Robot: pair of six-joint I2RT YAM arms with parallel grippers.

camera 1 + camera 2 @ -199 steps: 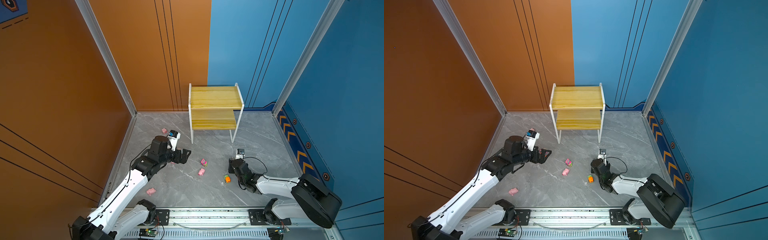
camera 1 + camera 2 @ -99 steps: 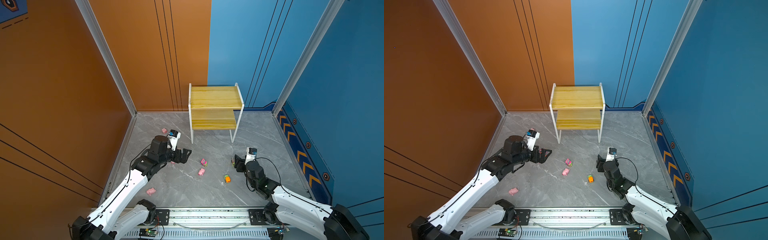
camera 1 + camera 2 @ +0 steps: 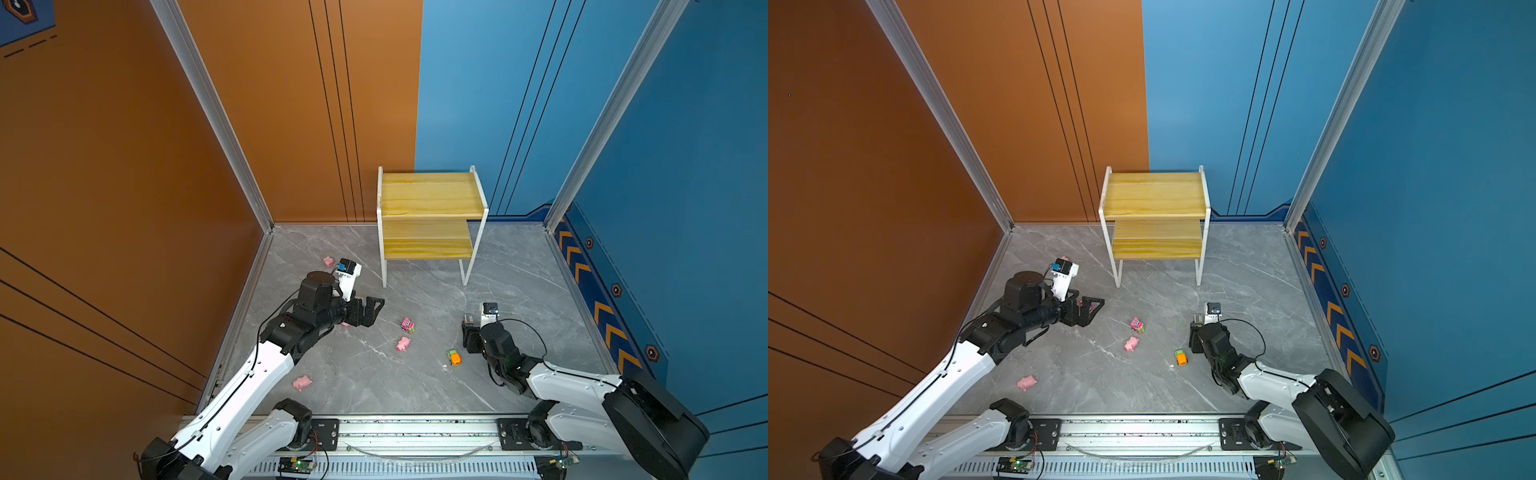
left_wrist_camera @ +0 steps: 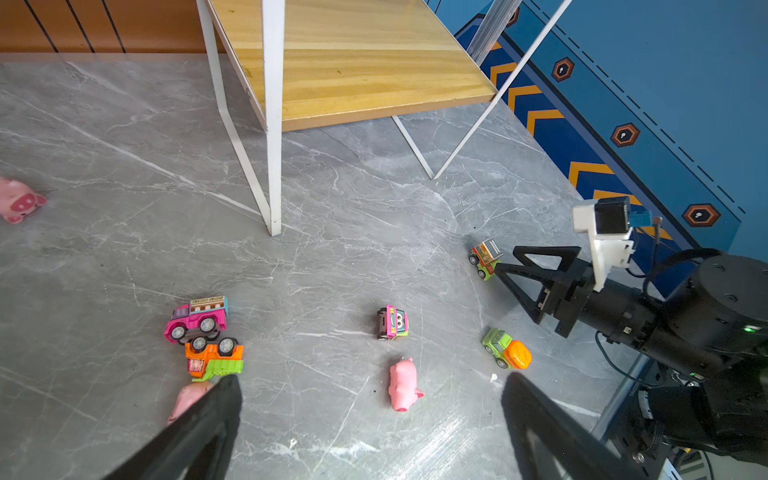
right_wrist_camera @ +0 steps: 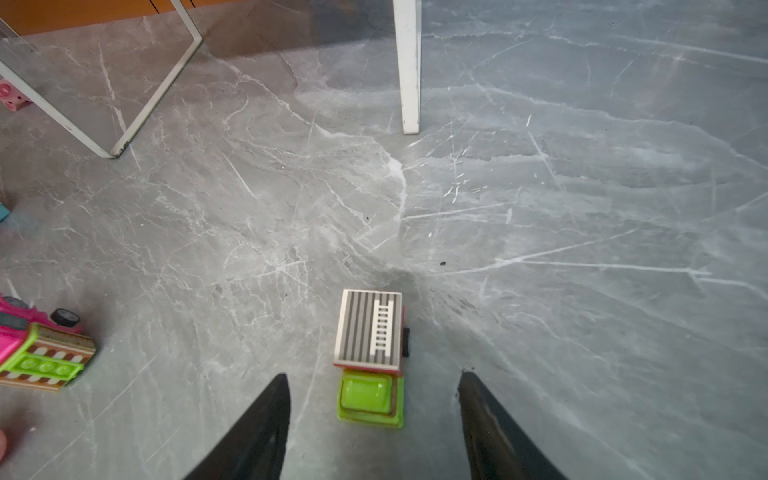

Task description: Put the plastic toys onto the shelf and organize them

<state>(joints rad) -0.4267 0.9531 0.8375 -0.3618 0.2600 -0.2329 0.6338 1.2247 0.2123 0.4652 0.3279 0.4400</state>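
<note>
**Two bare boards, toys all on the floor**

I see the shelf (image 3: pixel 430 220) standing empty at the back wall. My left claw (image 3: pixel 371 311) hangs spread wide above a pink truck (image 4: pixel 196 318) and an orange truck (image 4: pixel 215 356). My right claw (image 5: pixel 373 399) sits low, jaws parted, a green-cabbed ladder truck (image 5: pixel 370 357) between its fingers (image 5: pixel 262 419), untouched. A pink pig (image 3: pixel 403 344) lies mid-floor, between both claws.

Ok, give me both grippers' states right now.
Left gripper: open, empty.
Right gripper: open, jaws either side of the green-cabbed toy truck with striped roof, not gripping.
</note>
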